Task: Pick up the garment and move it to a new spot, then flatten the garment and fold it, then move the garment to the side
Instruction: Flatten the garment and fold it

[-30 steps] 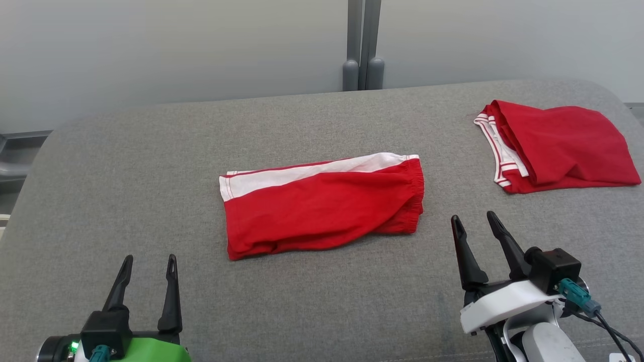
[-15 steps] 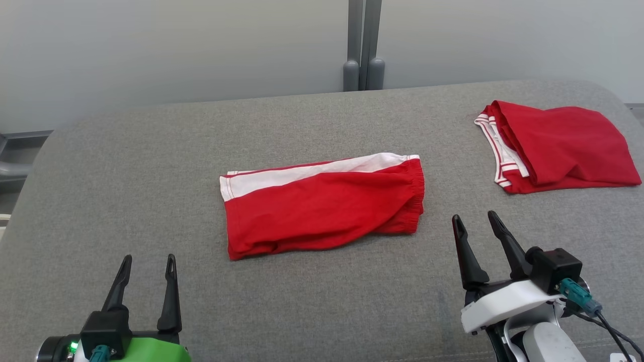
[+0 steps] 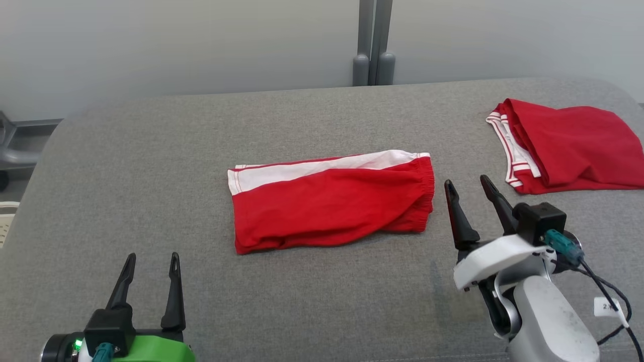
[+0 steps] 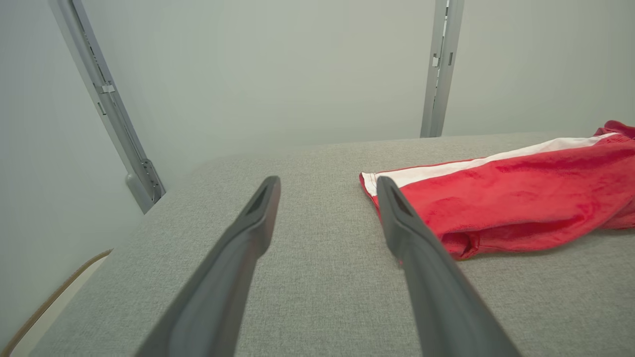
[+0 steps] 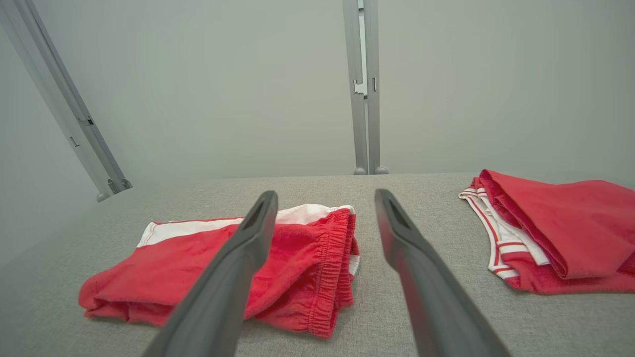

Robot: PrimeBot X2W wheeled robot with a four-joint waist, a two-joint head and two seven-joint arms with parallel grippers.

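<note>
The garment (image 3: 332, 203), red shorts with a white side stripe, lies folded flat in the middle of the grey padded surface (image 3: 151, 151). Its elastic waistband end points right. My right gripper (image 3: 467, 182) hovers open just right of that waistband, with nothing between its fingers. In the right wrist view the garment (image 5: 149, 272) lies low and left of that gripper (image 5: 325, 194). My left gripper (image 3: 153, 256) stands open near the front left, well short of the garment. In the left wrist view the garment's stripe end (image 4: 506, 198) lies right of the left gripper (image 4: 327, 182).
A second red garment with white trim (image 3: 578, 146) lies folded at the back right, also in the right wrist view (image 5: 560, 228). A grey post (image 3: 372, 45) stands against the pale wall behind. The surface's rounded edges fall away at left and right.
My right gripper has moved forward, up beside the garment's waistband end. The head camera has shifted slightly. The left gripper and both garments stay put.
</note>
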